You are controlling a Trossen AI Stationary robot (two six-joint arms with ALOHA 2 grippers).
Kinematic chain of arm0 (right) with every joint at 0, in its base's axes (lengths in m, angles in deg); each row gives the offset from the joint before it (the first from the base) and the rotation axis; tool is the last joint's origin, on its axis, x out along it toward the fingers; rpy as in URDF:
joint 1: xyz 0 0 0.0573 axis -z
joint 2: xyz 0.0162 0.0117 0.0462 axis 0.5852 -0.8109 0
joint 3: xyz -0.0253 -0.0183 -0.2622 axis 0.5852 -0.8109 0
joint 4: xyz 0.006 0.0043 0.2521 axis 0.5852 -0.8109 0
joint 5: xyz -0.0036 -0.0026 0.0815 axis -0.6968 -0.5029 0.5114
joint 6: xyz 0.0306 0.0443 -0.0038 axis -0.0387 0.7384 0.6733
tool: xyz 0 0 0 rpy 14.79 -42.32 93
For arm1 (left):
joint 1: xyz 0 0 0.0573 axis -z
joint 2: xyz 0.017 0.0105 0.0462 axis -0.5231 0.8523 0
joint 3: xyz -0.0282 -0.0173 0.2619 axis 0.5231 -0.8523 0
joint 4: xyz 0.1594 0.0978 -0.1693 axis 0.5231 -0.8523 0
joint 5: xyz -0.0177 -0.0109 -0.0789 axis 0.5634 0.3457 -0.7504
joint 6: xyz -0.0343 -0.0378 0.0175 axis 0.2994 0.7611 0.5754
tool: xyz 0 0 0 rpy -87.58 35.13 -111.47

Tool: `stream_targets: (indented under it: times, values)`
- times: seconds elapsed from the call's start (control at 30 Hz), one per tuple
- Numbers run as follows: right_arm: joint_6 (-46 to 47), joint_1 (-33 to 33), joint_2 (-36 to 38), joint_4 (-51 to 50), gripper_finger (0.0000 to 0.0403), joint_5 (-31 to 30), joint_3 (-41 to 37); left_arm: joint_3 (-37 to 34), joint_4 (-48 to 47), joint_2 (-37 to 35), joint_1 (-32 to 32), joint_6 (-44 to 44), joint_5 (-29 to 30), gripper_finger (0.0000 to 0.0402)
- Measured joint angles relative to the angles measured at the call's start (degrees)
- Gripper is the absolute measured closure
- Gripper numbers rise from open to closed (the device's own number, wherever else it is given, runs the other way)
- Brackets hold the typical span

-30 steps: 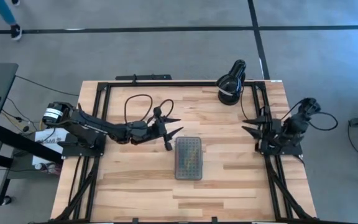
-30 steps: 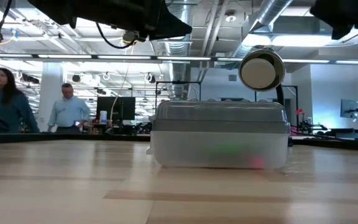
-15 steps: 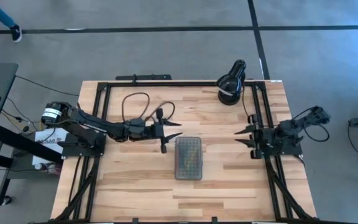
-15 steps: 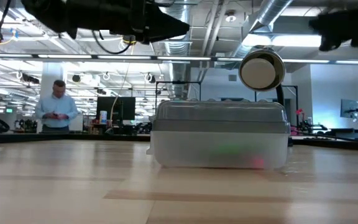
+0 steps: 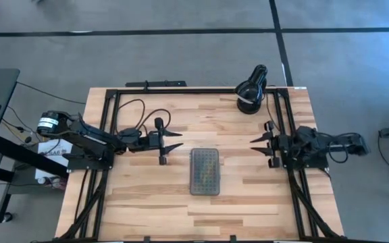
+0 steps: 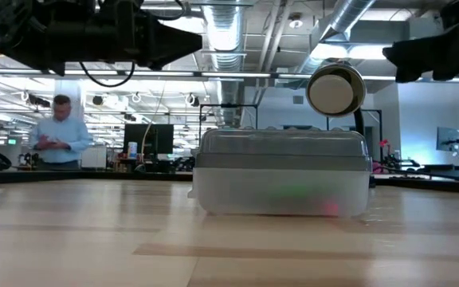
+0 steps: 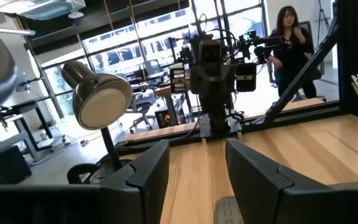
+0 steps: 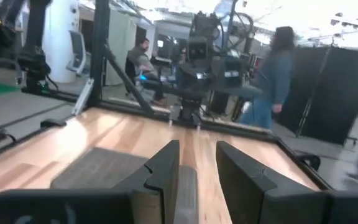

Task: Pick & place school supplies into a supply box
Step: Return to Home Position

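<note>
While both arms hang well off the table [image 5: 147, 202], the supply box [image 5: 204, 171] sits on the wood between the two grippers, lid down, touched by neither.

Noted on the left gripper [image 5: 179, 140]: it points across the table toward the right arm, fingers [image 7: 146, 177] spread apart. The box lies just beyond its tips and off to one side, toward the table edge away from the lamp [image 5: 251, 88]. Only a corner of the dotted lid shows past the fingers in the left wrist view.

Noted on the right gripper [image 5: 254, 144]: it points back toward the left arm, its fingers parted by a narrow gap. The box lies ahead of it and to one side, well apart from the tips. The grey dotted lid shows beside one finger in the right wrist view. The lamp stands nearer this gripper than the left one, at the table corner on its side.

Low view: the box stands level, both arms dark shapes above it. The school supplies [image 6: 297, 192] show through the clear wall only as green and pink blurs, kinds not tellable. Behind, a person [image 6: 54, 139] stands in the room; other people show beyond the table in both wrist views.
</note>
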Motion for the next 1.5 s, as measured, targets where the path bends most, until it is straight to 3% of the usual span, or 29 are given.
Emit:
stream_targets:
  times: [0.27, 0.4, 0.63, 0.9, 1.5]
  values:
    - [0.64, 11.91, -0.07, -2.38, 0.0301, 12.15, -0.27, -0.07, -0.34, 0.01, -0.74, -1.20, -2.65, 0.0249]
    - [-0.09, 14.96, -0.01, -0.91, 0.0301, 12.76, -0.76, -0.07, -0.31, 0.01, -0.74, -0.61, -1.48, 0.0249]
    - [-0.33, 17.27, -0.09, -0.93, 0.0301, 12.79, -0.76, -0.07, -0.83, 0.03, -0.87, 9.87, 9.03, 0.0249]
    - [-0.07, 17.48, -0.07, -0.98, 0.0301, 12.67, -0.76, -0.07, -2.93, 0.05, -0.84, 5.46, 0.88, 0.0249]
    - [-0.37, 17.52, -0.07, -1.06, 0.0301, 11.76, -0.81, -0.07, -3.48, 0.05, -0.85, 5.10, 0.76, 0.0249]
